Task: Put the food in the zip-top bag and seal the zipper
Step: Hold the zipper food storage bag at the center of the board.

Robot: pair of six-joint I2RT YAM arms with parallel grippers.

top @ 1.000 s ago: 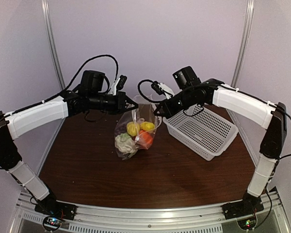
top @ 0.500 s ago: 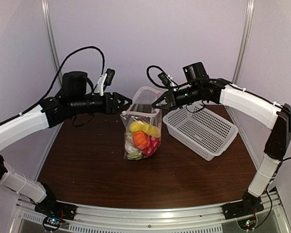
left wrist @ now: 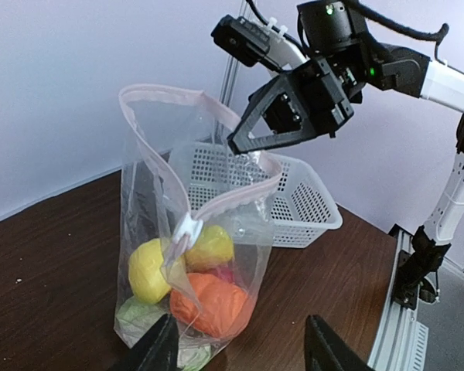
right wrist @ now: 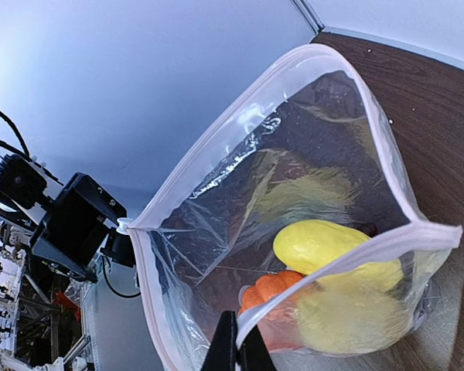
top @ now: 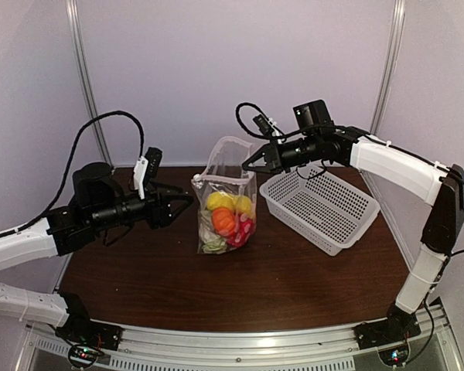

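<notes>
The zip-top bag (top: pixel 226 205) hangs upright above the table with its mouth gaping. Inside lies the food: two yellow pieces (left wrist: pixel 148 269) (left wrist: pixel 210 247), an orange piece (left wrist: pixel 213 303) and a pale green-white one (left wrist: pixel 151 321) at the bottom. The pinkish-white zipper (left wrist: pixel 162 97) runs unsealed round the mouth, with a white slider (left wrist: pixel 184 232) at its left corner. My right gripper (top: pixel 251 165) (right wrist: pixel 236 352) is shut on the bag's right top edge and holds it up. Left of the bag and apart from it, my left gripper (top: pixel 187 202) (left wrist: pixel 240 352) is open and empty.
A white mesh basket (top: pixel 325 209) sits on the brown table right of the bag, under my right arm. The left arm (right wrist: pixel 73 224) shows dark beyond the bag's mouth in the right wrist view. Pale walls close in the back and sides.
My left gripper has opened, let go of the bag's left corner and drawn back left. The bag has swung upright, hanging from the right gripper.
</notes>
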